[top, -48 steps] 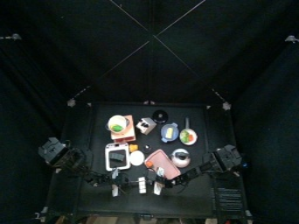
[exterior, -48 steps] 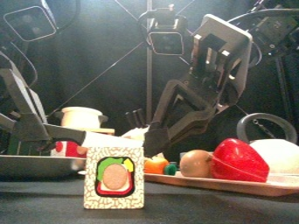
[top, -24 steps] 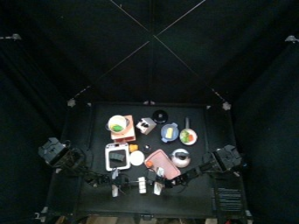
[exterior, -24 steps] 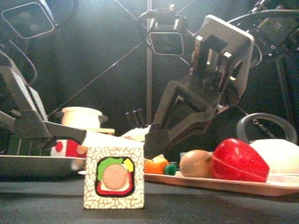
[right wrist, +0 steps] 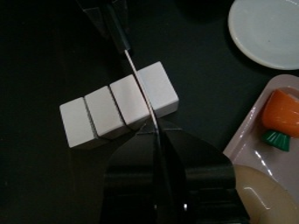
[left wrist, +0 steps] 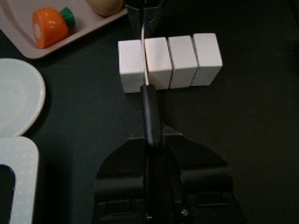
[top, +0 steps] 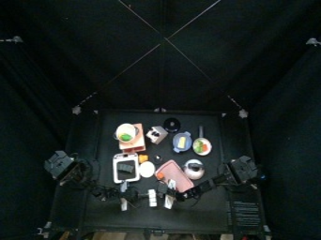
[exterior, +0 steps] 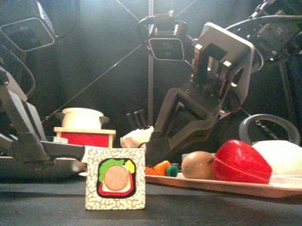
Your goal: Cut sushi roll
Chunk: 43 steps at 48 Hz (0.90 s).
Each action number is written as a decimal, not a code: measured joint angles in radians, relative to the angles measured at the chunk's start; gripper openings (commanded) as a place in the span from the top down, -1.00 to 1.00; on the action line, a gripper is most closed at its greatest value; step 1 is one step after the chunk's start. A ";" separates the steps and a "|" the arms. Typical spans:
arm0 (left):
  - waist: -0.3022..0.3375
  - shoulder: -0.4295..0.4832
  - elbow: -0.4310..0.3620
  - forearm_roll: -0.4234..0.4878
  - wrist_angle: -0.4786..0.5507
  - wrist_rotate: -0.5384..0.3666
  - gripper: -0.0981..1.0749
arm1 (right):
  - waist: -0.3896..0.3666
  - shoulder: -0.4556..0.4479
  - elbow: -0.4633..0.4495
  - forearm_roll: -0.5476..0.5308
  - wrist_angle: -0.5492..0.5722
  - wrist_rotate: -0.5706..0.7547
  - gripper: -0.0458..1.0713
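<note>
The sushi roll (left wrist: 187, 61) is a white block of several slices side by side on the black table. From the front, its end face (exterior: 116, 177) shows green, red and pink filling. My left gripper (left wrist: 146, 144) is shut on the black handle of a knife (left wrist: 142, 61). The thin blade lies across the roll between the end slice and the one beside it. In the right wrist view the blade (right wrist: 131, 70) crosses the roll (right wrist: 105, 109) the same way. My right gripper (right wrist: 158, 136) sits at the roll's far side by the blade's tip, jaws closed on it.
A pink tray (left wrist: 47, 35) holding a carrot (left wrist: 52, 24) lies close beside the roll, and a white plate (left wrist: 17, 96) sits near it. In the front view the tray (exterior: 236, 187) carries a red pepper (exterior: 242, 161) and an onion (exterior: 199, 164). A cream pot on a red stand is behind.
The left arm has shifted a little in the front and top views. The roll has stayed where it was, and the right arm has dipped a little.
</note>
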 measured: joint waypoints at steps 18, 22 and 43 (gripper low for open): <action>0.000 0.032 -0.015 -0.015 0.029 0.000 0.22 | 0.000 0.035 -0.015 0.040 -0.014 0.000 0.23; 0.000 0.037 -0.017 -0.018 0.029 0.000 0.22 | 0.000 0.040 -0.017 0.054 -0.015 0.000 0.34; 0.000 0.051 -0.023 -0.041 0.052 0.000 0.22 | 0.000 0.054 -0.029 0.129 -0.018 -0.002 0.54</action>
